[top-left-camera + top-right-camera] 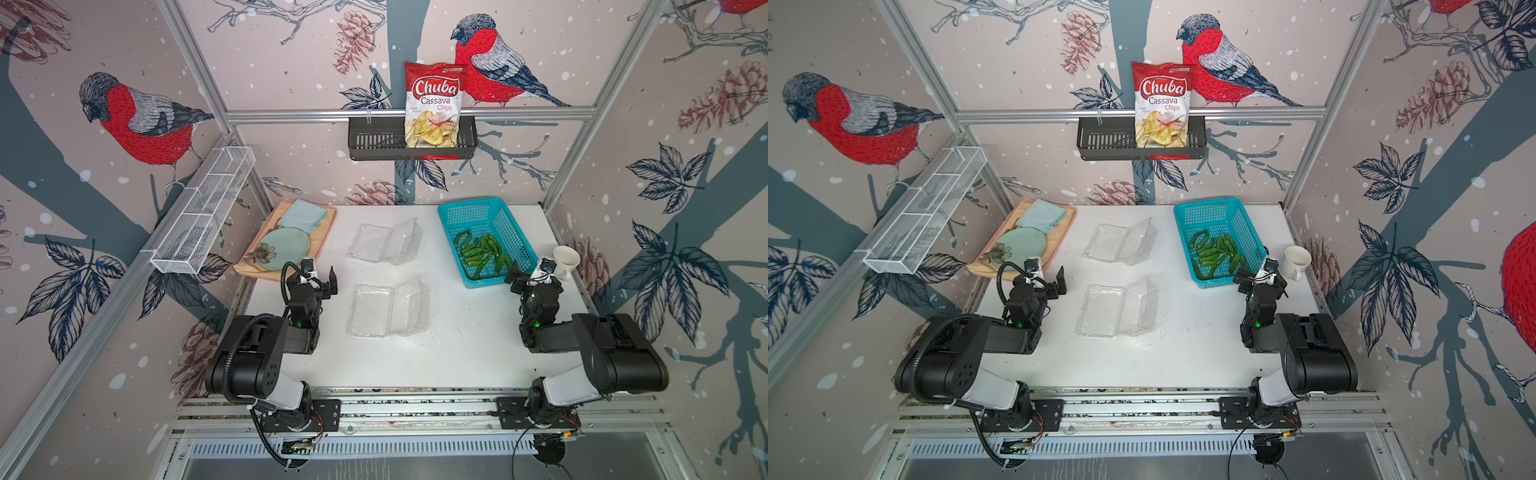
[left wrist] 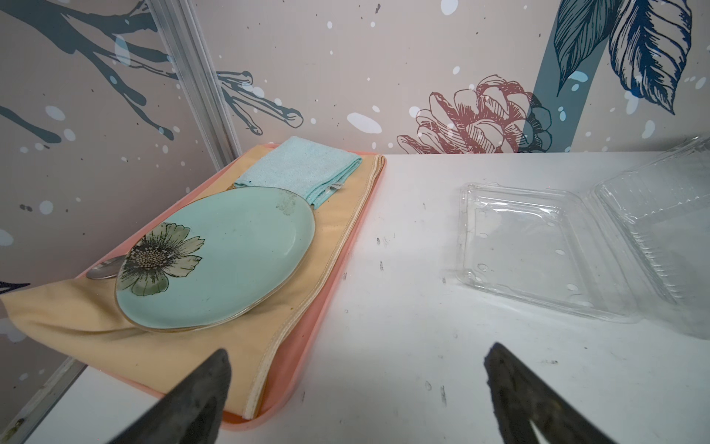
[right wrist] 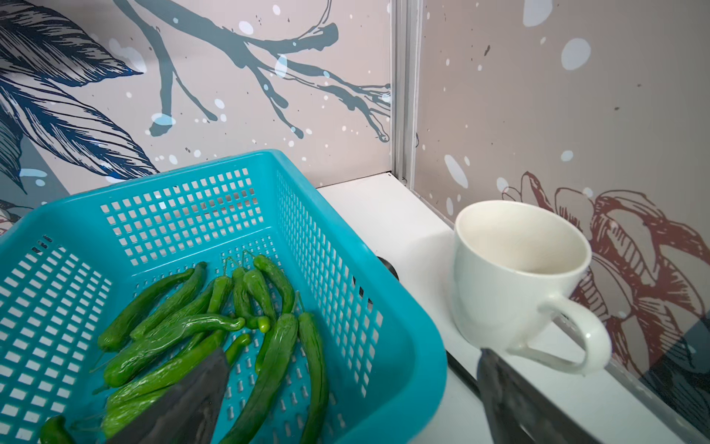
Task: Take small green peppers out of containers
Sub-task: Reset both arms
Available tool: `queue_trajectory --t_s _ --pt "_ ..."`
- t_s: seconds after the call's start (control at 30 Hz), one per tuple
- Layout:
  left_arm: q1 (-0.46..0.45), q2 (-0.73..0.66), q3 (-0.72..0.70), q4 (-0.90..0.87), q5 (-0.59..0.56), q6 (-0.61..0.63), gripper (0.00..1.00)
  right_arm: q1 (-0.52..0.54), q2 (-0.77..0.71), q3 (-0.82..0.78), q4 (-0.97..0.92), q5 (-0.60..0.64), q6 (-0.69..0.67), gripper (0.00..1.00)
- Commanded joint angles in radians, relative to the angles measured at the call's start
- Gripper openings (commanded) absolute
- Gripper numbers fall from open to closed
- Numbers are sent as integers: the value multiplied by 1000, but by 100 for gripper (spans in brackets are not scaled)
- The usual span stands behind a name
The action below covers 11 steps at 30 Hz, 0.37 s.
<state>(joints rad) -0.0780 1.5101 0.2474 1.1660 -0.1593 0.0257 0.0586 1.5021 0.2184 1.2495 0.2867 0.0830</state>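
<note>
Left claw (image 2: 357, 353) agape, white table (image 1: 415, 365), bird-print walls (image 1: 291, 62)

White table (image 1: 457, 353), containers (image 1: 370, 309), basket (image 1: 469, 203), mug (image 1: 566, 259), tray (image 2: 292, 369)

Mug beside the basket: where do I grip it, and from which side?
I'd pinch the mug wall at its rim, coming from above with the right gripper: it stands upright, mouth open, and its handle points back toward that arm.
</note>
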Motion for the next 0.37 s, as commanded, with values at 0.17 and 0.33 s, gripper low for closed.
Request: queue_trajectory --t_s 0.17,0.33 --pt "48 11 35 -27 78 -24 99 1 0 3 -21 -9 -6 100" --pt "47 -1 20 -6 75 -24 99 -1 0 4 -22 -11 -5 100"
